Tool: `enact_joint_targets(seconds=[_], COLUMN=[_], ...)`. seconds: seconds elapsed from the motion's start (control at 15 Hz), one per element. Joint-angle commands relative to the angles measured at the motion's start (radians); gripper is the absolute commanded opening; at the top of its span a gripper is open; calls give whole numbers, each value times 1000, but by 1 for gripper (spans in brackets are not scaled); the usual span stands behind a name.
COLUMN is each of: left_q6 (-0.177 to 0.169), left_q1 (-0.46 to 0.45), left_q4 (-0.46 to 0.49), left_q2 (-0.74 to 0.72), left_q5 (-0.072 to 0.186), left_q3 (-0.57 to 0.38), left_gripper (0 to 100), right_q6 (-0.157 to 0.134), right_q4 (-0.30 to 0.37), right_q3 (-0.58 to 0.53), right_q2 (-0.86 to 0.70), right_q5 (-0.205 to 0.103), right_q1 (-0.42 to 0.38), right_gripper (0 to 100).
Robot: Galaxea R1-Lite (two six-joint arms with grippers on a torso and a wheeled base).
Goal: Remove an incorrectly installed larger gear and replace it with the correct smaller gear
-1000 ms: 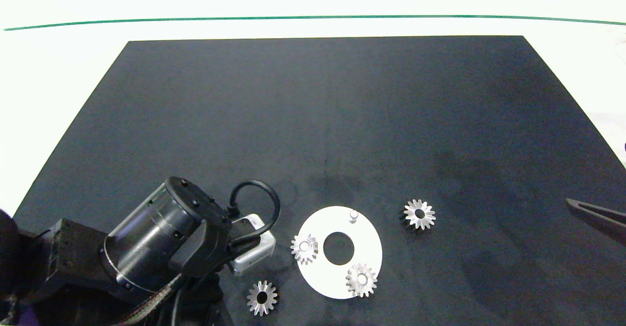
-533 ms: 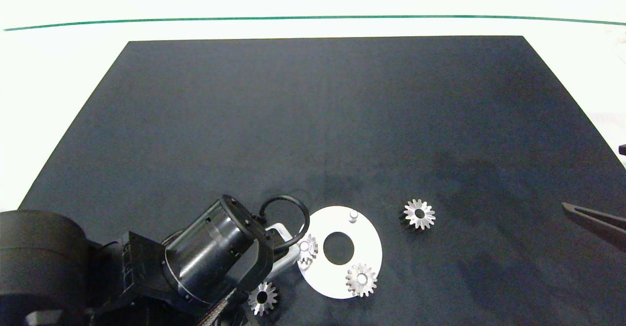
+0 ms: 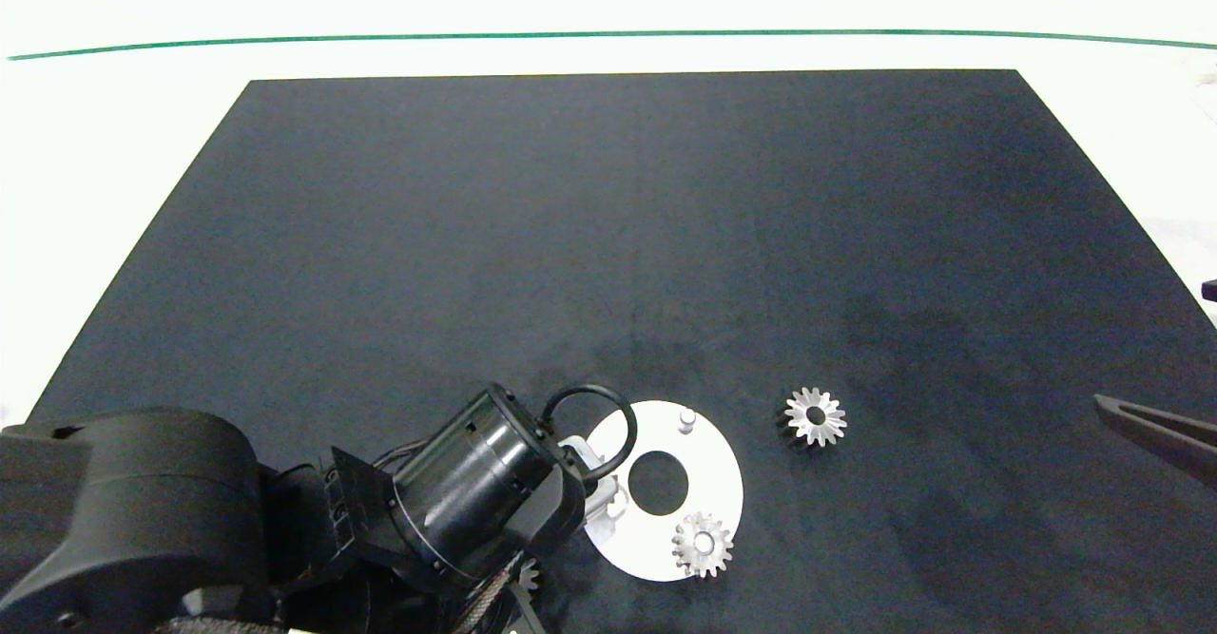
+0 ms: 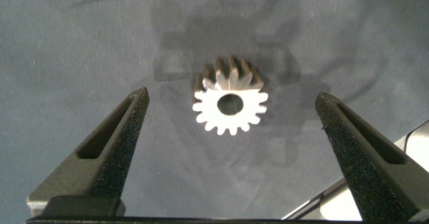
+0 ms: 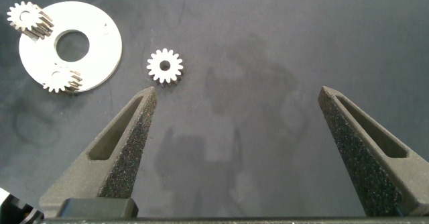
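In the left wrist view a smaller gear (image 4: 230, 103), silver with a round centre hole, lies flat on the black mat, centred between the fingers of my open left gripper (image 4: 232, 96). From above, my left arm (image 3: 475, 496) covers nearly all of this gear (image 3: 526, 574). The white disc (image 3: 723, 482) carries a gear (image 3: 703, 544) at its front and a bare peg (image 3: 686, 417) at its back; a second mounted gear is mostly hidden under my wrist. A loose gear (image 3: 815, 416) (image 5: 165, 66), looking slightly larger, lies right of the disc. My right gripper (image 5: 239, 93) hangs open at the right edge.
The black mat (image 3: 608, 235) lies on a white table with a green line (image 3: 608, 33) at the back. In the right wrist view the white disc (image 5: 100, 46) with its two mounted gears sits off to one side of the open fingers.
My left arm has swung right and forward over the front-left loose gear, now covering it and the disc's left gear in the head view. The right arm has barely moved.
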Motion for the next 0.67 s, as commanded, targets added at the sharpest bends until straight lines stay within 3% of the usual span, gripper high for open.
enact_joint_targets(seconds=[0.07, 0.67], left_q6=[1, -1], left_q1=[-1, -5], left_q4=[2, -29], left_q2=[17, 35], left_q5=[2, 0], left_q3=[-8, 5], left_gripper=[93, 75], right_q6=[-2, -2], right_q4=[1, 1], right_q3=[0, 0], right_q2=[2, 3], right_q5=[-1, -1], right_q1=[0, 0], right_gripper=[100, 100])
